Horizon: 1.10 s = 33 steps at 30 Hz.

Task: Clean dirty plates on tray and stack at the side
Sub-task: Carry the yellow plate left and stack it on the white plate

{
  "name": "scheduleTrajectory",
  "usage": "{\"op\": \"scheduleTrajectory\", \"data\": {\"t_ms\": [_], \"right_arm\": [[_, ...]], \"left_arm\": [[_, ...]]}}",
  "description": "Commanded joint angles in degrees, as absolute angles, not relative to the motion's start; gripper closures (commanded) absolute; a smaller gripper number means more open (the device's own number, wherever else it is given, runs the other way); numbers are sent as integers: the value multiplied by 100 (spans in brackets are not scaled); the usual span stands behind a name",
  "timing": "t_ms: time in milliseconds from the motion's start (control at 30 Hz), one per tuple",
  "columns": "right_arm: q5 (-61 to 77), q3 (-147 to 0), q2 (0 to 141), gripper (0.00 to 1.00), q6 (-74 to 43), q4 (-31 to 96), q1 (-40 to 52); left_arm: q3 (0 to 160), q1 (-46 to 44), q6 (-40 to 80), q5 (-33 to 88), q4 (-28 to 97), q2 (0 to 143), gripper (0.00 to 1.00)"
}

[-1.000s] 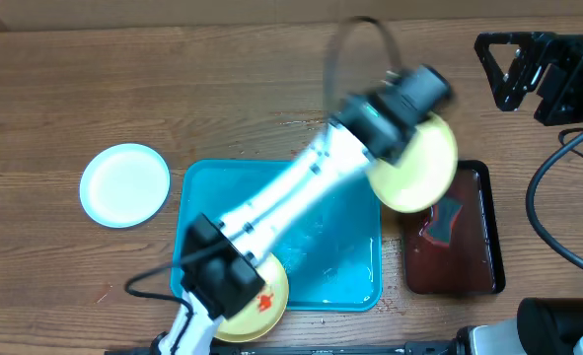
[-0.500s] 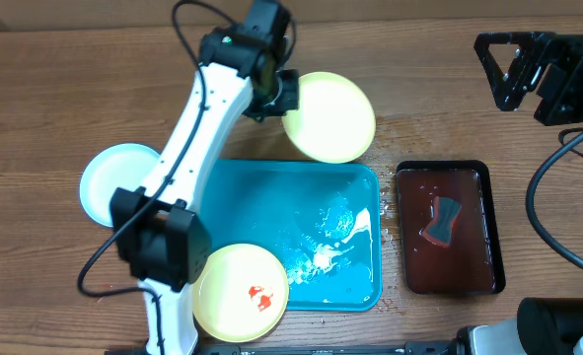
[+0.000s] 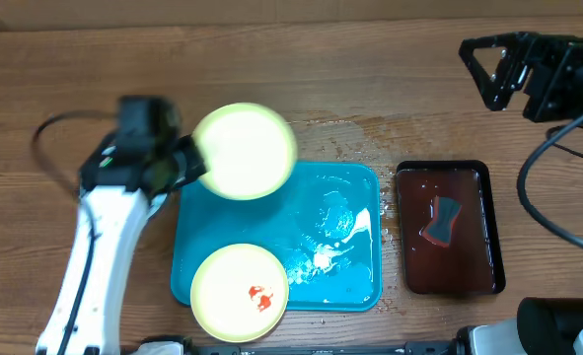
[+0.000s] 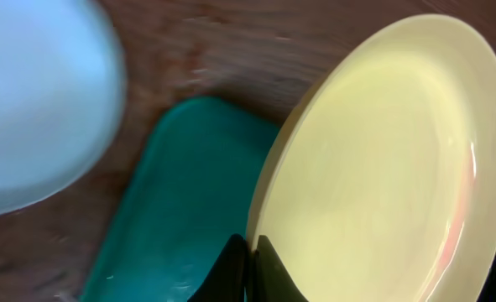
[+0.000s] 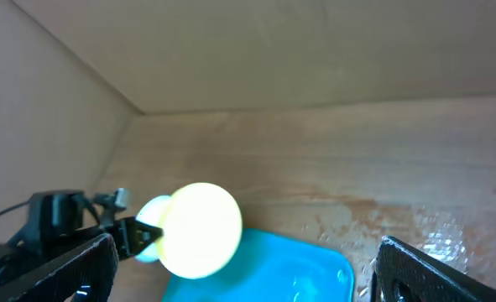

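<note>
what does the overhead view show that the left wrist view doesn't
Only overhead: the smeared yellow plate on the tray, the dark tray holding a sponge, and the open right hand. Only left wrist: the pale blue plate beside the tray. Both: the left hand shut on the held yellow plate, and the turquoise tray.

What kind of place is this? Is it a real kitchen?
Probably not a kitchen, more likely a robot test bench set up for dishwashing practice. A robot arm holds a yellow plate at a wooden table with cardboard walls, beside a wet turquoise tray and a sponge in a dark tray.
</note>
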<state>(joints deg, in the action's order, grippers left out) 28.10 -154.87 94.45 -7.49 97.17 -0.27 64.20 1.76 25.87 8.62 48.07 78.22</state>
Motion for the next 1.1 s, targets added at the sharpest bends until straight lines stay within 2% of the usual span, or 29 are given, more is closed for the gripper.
{"op": "scheduleTrajectory", "data": {"t_ms": [0, 300, 467, 767, 967, 1000, 1067], "right_arm": [[2969, -15222, 9448, 0, -742, 9703, -1], [2969, -14781, 9448, 0, -740, 9703, 75], [2967, -14656, 9448, 0, -720, 9703, 237], [2967, -14582, 9448, 0, -720, 9703, 290], [2965, -14582, 9448, 0, -720, 9703, 290], [2965, -14582, 9450, 0, -720, 9703, 290], [2965, -14582, 9450, 0, -720, 9703, 290]], "left_arm": [[5763, 1214, 2803, 1013, 4707, 7369, 95], [5122, 3660, 2705, 1833, 4202, 7502, 95], [5120, 4558, 2687, 2126, 3992, 7848, 96], [5122, 4748, 2897, 2001, 3439, 9067, 96], [5122, 4696, 2936, 2086, 3140, 9150, 96], [5122, 4670, 2917, 2102, 3109, 9150, 95], [5122, 4582, 2696, 2338, 2969, 9150, 85]]}}
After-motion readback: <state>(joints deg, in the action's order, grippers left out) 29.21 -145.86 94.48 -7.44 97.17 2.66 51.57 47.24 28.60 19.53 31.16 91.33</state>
